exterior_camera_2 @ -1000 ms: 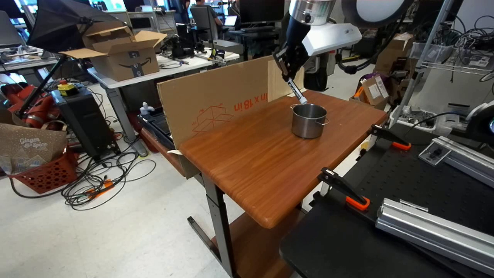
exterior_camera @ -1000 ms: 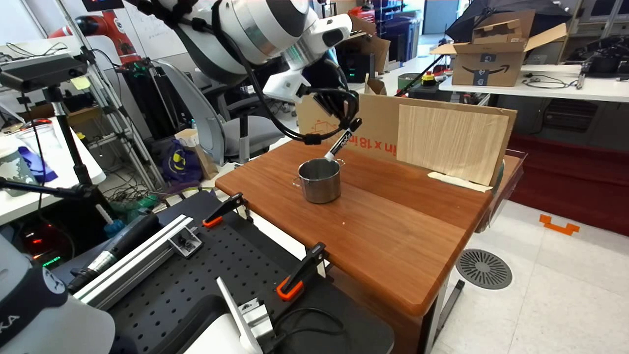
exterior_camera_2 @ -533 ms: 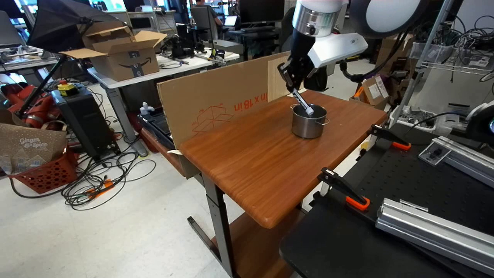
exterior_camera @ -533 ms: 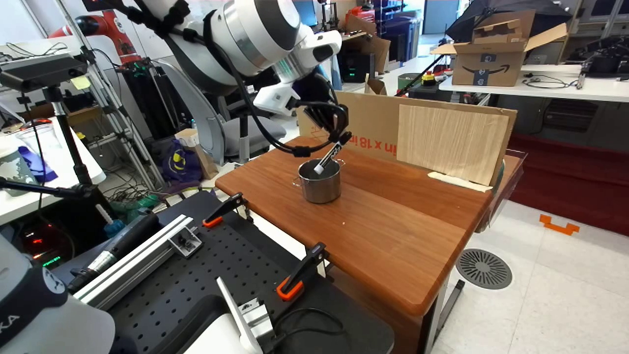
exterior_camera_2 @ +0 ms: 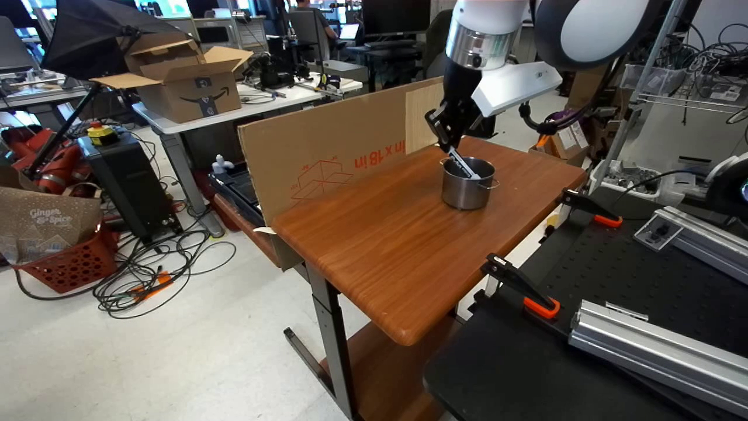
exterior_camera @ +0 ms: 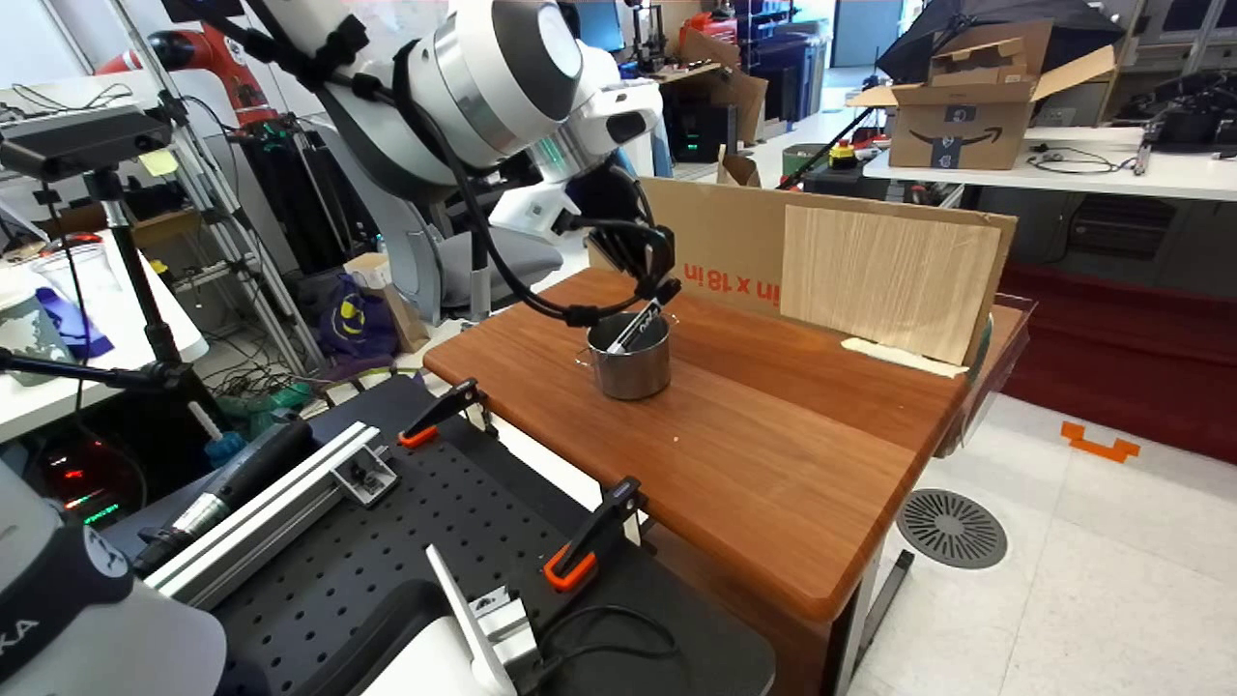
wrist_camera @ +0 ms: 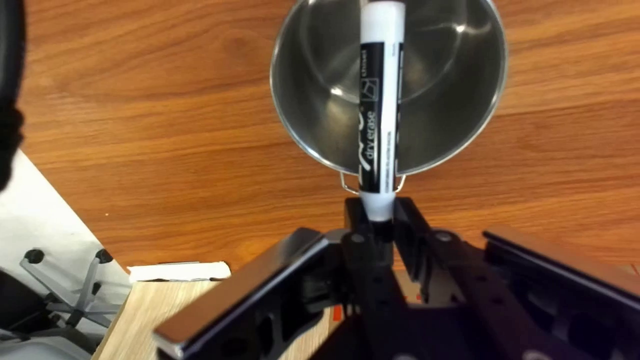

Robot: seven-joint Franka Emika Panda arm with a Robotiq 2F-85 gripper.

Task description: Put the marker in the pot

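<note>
The marker (wrist_camera: 380, 115) is slim and black with white ends. It slants, with its white lower end inside the mouth of the grey metal pot (wrist_camera: 440, 115) in the wrist view. In both exterior views the pot (exterior_camera: 633, 375) (exterior_camera_2: 466, 196) stands upright on the wooden table, and the marker (exterior_camera: 635, 330) (exterior_camera_2: 464, 164) crosses its rim. My gripper (wrist_camera: 381, 215) is shut on the marker's upper end, just outside the pot's far rim. The gripper also shows above the pot in an exterior view (exterior_camera_2: 447, 145). The marker's very tip is cut off in the wrist view.
A cardboard sheet (exterior_camera_2: 327, 155) with a wood-grain panel (exterior_camera: 884, 280) stands along the table's far edge. The pot has thin wire handles, one near the gripper in the wrist view (wrist_camera: 345, 182). Black clamps (exterior_camera: 599, 532) (exterior_camera_2: 520, 283) sit on the edge of the black platform beside the table.
My gripper has moved lower and toward the robot base with the marker in it. The marker's white end has gone from above the pot's far rim into its mouth. The pot has not moved.
</note>
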